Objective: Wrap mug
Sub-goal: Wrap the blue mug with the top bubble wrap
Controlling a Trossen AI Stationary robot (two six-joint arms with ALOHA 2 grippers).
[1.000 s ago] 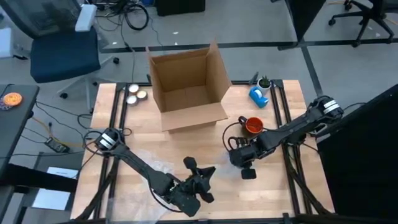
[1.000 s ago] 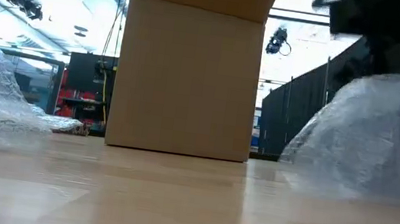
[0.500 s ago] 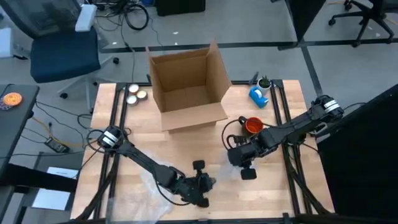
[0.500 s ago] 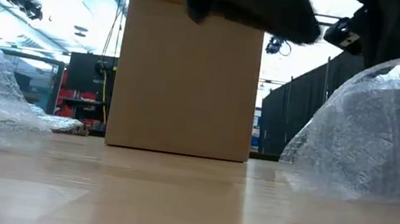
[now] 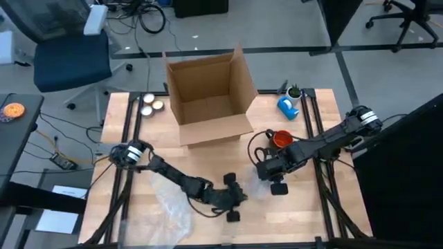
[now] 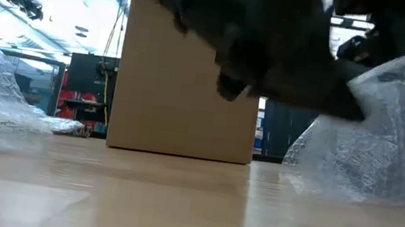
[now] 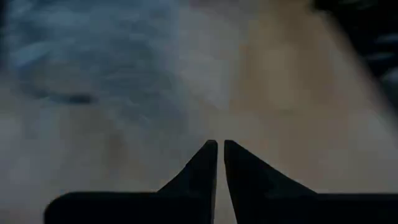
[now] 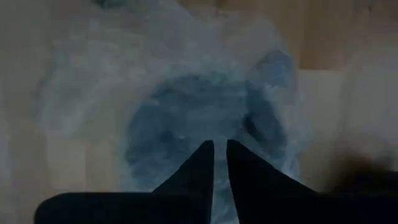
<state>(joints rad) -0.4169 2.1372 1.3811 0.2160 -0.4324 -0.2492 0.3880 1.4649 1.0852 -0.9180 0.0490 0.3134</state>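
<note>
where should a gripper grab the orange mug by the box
Judging from the high view, the orange mug stands upright with its mouth open upward, so coming from above and pinching the rim wall looks best. The right arm's cables crowd its near side, and its handle cannot be made out.

Light wooden table (image 5: 208,155), open cardboard box (image 5: 208,93), bubble wrap (image 5: 169,207), orange mug (image 5: 282,140), blue mug (image 5: 288,107)
</note>
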